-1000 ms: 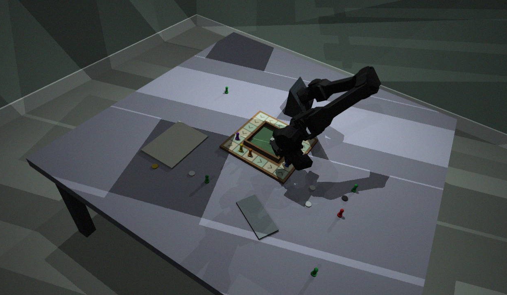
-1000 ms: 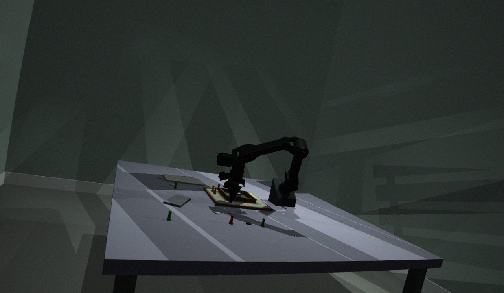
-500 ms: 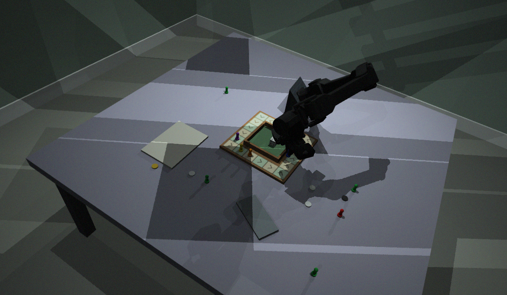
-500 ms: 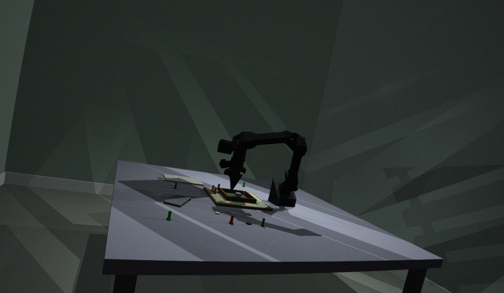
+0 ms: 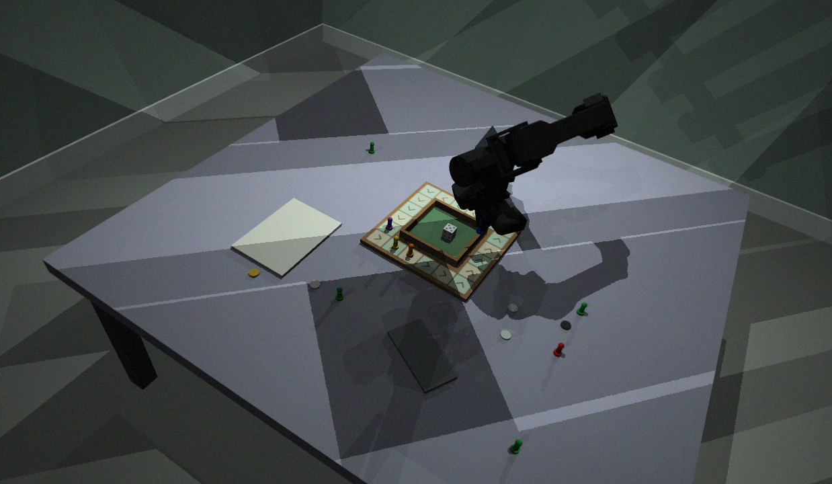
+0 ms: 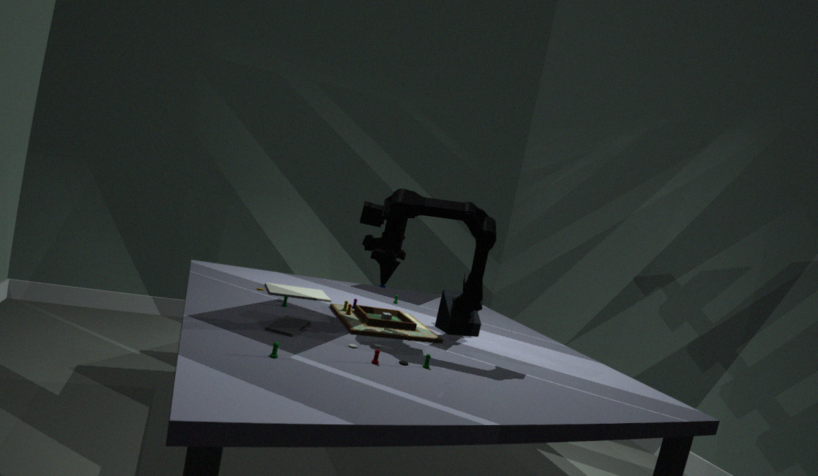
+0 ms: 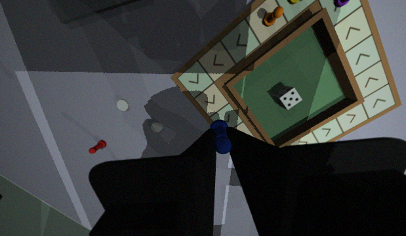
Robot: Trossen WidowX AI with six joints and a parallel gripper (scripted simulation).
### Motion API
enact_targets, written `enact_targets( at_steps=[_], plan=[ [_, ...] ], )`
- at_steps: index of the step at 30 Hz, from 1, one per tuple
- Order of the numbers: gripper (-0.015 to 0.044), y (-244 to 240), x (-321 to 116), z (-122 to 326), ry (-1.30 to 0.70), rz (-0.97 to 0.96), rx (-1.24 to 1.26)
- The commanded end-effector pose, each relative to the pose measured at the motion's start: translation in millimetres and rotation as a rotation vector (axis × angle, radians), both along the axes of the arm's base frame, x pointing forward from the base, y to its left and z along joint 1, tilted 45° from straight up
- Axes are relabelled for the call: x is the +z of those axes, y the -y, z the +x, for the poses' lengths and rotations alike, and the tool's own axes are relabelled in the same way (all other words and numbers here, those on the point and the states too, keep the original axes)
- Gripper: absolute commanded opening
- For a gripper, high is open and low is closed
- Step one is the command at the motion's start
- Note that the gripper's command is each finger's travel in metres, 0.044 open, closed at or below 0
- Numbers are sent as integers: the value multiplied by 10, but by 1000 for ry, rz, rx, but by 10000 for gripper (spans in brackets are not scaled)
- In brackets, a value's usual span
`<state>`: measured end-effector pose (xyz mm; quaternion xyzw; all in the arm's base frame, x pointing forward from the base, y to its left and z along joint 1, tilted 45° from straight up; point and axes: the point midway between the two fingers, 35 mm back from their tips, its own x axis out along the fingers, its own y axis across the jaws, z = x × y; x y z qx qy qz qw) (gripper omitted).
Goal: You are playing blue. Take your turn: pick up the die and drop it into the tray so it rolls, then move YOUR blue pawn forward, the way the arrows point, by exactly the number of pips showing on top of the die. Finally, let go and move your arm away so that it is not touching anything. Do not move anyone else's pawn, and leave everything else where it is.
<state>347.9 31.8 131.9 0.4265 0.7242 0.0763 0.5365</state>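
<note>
My gripper (image 5: pixel 482 224) (image 6: pixel 382 282) (image 7: pixel 220 133) is shut on the blue pawn (image 5: pixel 479 230) (image 6: pixel 382 285) (image 7: pixel 222 142), held by its narrow body. In the exterior view the pawn hangs well above the board (image 5: pixel 443 273) (image 7: pixel 355 42). The white die (image 5: pixel 448 232) (image 6: pixel 386 316) (image 7: pixel 290 98) lies inside the tray (image 5: pixel 427 249) (image 6: pixel 394 324) (image 7: pixel 346 69), its face with the five pattern on top. The orange pawn (image 5: pixel 410 251) (image 7: pixel 269 20), yellow pawn (image 5: pixel 395 243) and purple pawn (image 5: pixel 389 224) stand near the board's left corner in the top view. The arm hides part of the board there.
A pale slab (image 5: pixel 286 236) and a dark slab (image 5: pixel 421 355) lie off the board. A red pawn (image 5: pixel 559 349) (image 7: pixel 98 146), several green pawns, one at the front (image 5: pixel 515 446), and small discs, three white (image 5: pixel 505 334) (image 7: pixel 122 105), are scattered about the table.
</note>
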Motion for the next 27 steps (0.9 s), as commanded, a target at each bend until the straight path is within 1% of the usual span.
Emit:
enact_targets(
  at_steps=[1,27],
  plan=[
    [0,18,-2,-72,-3,-2,7],
    [0,-3,-287,-882,-8,-4,7]
  ],
)
